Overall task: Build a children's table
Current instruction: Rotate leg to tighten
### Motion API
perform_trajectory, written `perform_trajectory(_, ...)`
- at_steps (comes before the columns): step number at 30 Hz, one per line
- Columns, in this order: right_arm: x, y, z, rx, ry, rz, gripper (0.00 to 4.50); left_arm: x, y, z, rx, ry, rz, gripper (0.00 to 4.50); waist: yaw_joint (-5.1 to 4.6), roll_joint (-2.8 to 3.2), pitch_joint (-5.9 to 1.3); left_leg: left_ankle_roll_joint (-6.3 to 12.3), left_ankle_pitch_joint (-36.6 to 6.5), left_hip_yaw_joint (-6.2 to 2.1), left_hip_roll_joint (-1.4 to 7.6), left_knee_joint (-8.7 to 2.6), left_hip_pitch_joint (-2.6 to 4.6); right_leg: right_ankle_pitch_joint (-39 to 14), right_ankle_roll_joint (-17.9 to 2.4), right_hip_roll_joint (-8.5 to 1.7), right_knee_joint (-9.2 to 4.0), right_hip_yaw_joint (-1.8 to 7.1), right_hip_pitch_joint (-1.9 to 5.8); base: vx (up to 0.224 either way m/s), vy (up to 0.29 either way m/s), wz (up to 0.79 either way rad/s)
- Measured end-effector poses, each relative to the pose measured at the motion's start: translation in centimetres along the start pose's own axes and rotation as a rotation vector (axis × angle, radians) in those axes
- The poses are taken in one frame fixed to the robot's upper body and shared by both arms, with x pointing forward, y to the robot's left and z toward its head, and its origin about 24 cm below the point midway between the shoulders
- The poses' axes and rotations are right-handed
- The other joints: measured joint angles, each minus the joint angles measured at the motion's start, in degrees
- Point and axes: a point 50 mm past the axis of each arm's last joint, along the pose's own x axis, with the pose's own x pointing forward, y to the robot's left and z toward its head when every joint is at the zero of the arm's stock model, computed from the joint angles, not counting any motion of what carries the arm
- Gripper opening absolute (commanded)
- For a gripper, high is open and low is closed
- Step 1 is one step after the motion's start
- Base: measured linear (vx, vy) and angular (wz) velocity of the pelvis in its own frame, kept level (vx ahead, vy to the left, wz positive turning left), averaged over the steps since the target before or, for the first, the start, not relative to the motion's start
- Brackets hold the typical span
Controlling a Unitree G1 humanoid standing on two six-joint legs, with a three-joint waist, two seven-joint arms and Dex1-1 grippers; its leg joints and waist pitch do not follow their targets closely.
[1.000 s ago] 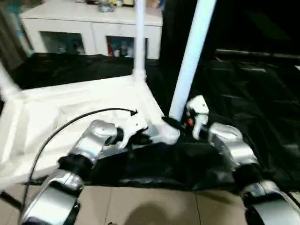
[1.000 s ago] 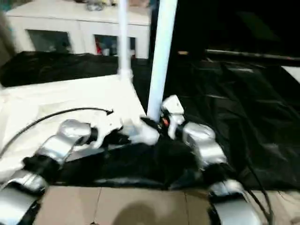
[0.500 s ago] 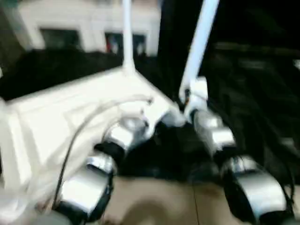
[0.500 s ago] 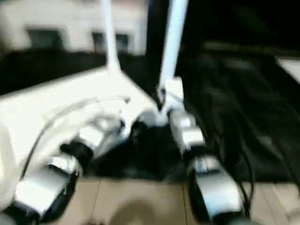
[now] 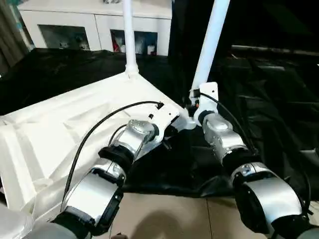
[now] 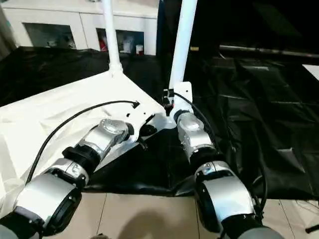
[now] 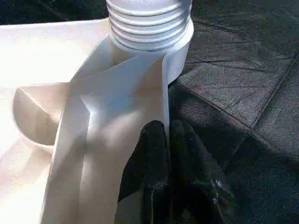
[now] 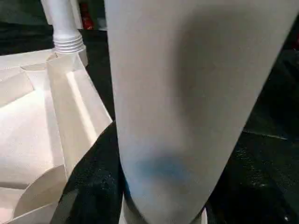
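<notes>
A crinkled black plastic sheet is spread over a table, and beige floor tiles with dark joints are left bare at its near edge. A low white cabinet with glass doors is seen against the far side, with small coloured items dimly visible behind its panes. A grey curtain edge is seen beside the cabinet.
</notes>
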Motion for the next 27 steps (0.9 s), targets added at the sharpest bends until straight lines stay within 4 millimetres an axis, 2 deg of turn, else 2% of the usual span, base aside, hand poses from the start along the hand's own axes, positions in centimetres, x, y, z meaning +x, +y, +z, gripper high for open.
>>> perform_trajectory(3, -0.4, -0.3, -1.4, 0.024, 0.032, 0.04, 2.67, -0.2, 0.3, 0.1, 0.019, -0.013, -0.003, 0.0, -0.07, 0.09, 0.26, 0.12, 0.05, 0.07, 0.0, 0.01, -0.1, 0.06, 0.08, -0.01, -0.03, 0.02, -0.11, 0.0, 0.0, 0.0)
perform_trajectory(6, -0.5, -0.7, -1.1, 0.025, 0.014, 0.088, 3.04, -0.5, 0.6, 0.1, 0.041, -0.022, -0.01, 0.0, -0.21, 0.22, 0.43, 0.35, 0.18, 0.27, 0.03, -0.01, -0.16, 0.11, 0.14, -0.03, -0.02, 0.1, -0.28, 0.0, 0.0, 0.0)
perform_trajectory(8, -0.7, -1.1, -0.9, 0.019, 0.003, 0.134, 3.06, -0.7, 0.9, 0.1, 0.048, -0.025, -0.015, 0.0, -0.31, 0.31, 0.56, 0.49, 0.21, 0.36, 0.03, -0.01, -0.23, 0.11, 0.14, -0.04, -0.06, 0.13, -0.34, 0.0, 0.0, 0.0)
perform_trajectory(14, -1.7, -2.5, -0.4, -0.048, -0.043, 0.26, 3.64, -1.3, 1.5, 0.2, 0.076, -0.041, -0.033, 0.0, -0.29, 0.34, 0.6, 1.15, 0.36, 0.5, 0.03, 0.1, -0.93, 0.17, 0.23, -0.06, 0.01, 0.19, -1.02, 0.0, 0.0, 0.0)
perform_trajectory(17, -3.0, -3.5, -1.4, -0.086, -0.027, 0.317, 3.94, -1.8, 2.0, -0.1, 0.092, -0.048, -0.046, 0.0, -0.32, 0.35, 0.61, 1.35, 0.25, 0.51, 0.03, 0.24, -1.0, 0.21, 0.29, -0.08, 0.04, 0.2, -1.04, 0.0, 0.0, 0.0)
perform_trajectory(21, -4.0, -4.4, -2.1, -0.106, 0.005, 0.355, 4.0, -2.3, 2.4, -0.6, 0.104, -0.048, -0.054, 0.0, -0.73, 0.35, 0.63, 1.35, 0.25, 0.55, 0.04, 0.28, -0.99, 0.22, 0.31, -0.1, 0.04, 0.24, -1.05, 0.0, 0.0, 0.0)
perform_trajectory(27, -4.1, -4.0, -1.0, -0.114, -0.033, 0.383, 4.0, -2.5, 2.4, -0.7, 0.112, -0.05, -0.071, 0.0, -0.73, 0.38, 0.64, 1.35, 0.25, 0.58, 0.03, 0.33, -0.99, 0.23, 0.3, -0.12, 0.03, 0.28, -1.05, 0.0, 0.0, 0.0)
